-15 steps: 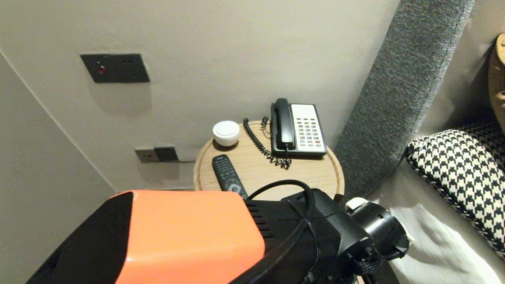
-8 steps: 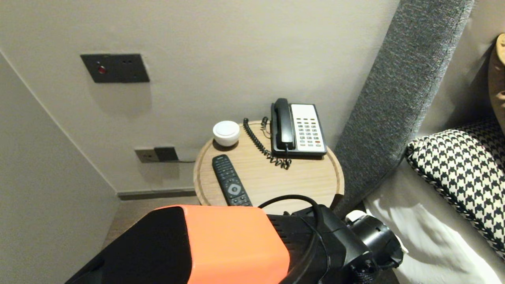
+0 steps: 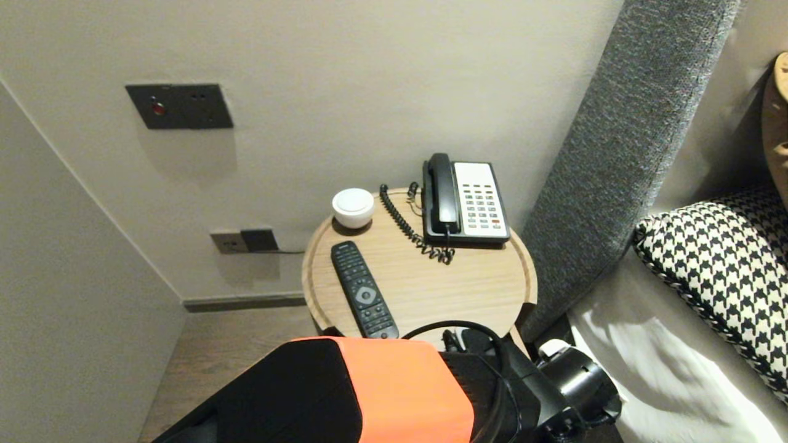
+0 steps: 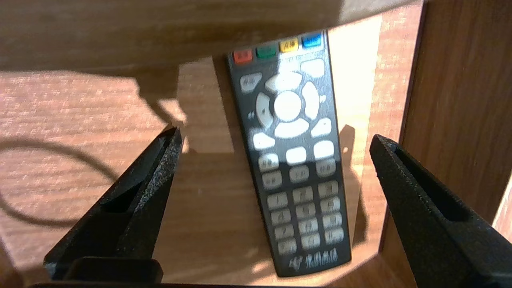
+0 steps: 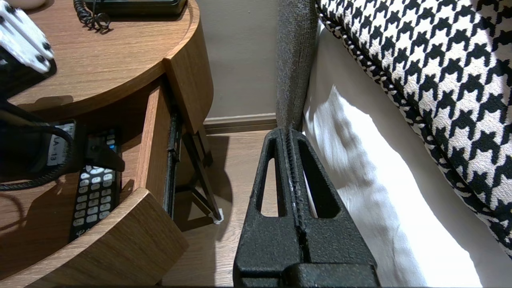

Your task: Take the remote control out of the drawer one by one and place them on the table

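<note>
Round bedside table [image 3: 480, 289], centre of the head view. Its drawer [image 5: 154, 132] stands pulled out at the lower left of the right wrist view.

Across the 3 head frames, the left arm's orange cover [image 3: 406, 394] sinks slightly in the lower part of the frame. This uncovers the whole tabletop remote [image 3: 363, 289], which lies left of the telephone [image 3: 465, 200].

Left wrist view: the left gripper [image 4: 276, 137] hovers inside the drawer, its 2 fingers spread wide, 1 toward each side of the frame, touching nothing. Between them, centre to upper centre, the drawer remote [image 4: 296, 160] lies flat on the drawer floor with its buttons up. It is near the drawer wall [image 4: 460, 100] at right and apart from both fingers.

Judgement: spread fingers together with the sinking arm read as an approach to grasp, and the drawer remote rests on its own.

Right gripper [image 5: 289, 136], lower centre of the right wrist view: fingers pressed together, empty, parked above the floor [image 5: 240, 160] between the table and the white bed sheet [image 5: 360, 168].
</note>
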`<state>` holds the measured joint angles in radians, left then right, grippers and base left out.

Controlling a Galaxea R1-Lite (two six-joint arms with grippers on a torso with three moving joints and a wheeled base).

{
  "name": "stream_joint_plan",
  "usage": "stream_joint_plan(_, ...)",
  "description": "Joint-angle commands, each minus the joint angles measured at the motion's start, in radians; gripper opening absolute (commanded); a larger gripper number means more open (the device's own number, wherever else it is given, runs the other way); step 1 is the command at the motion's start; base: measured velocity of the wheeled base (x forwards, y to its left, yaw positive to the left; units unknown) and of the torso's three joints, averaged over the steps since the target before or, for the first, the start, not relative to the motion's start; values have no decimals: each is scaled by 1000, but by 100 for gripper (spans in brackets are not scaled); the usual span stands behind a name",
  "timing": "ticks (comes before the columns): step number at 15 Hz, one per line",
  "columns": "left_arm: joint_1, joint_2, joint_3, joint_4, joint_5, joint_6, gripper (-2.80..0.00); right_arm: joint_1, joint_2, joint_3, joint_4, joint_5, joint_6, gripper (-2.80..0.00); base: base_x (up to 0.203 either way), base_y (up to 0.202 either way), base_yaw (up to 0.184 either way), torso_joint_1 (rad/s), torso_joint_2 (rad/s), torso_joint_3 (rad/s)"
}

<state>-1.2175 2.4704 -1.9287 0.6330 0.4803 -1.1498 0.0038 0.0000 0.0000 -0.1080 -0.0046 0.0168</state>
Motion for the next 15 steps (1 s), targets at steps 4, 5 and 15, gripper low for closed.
stream_joint_plan(4, 13, 32, -1, -29, 40, -7, 0, 1, 2, 40, -1, 0, 0, -280, 0, 0, 0, 0, 0, 0)
stream_joint_plan(5, 16, 42, -1, -30, 41, -7, 0, -1, 2, 40, -1, 0, 0, -280, 0, 0, 0, 0, 0, 0)
stream_joint_plan(15, 35, 56, 0, -38, 64, -4, 0, -1, 2, 40, -1, 0, 0, -280, 0, 0, 0, 0, 0, 0)
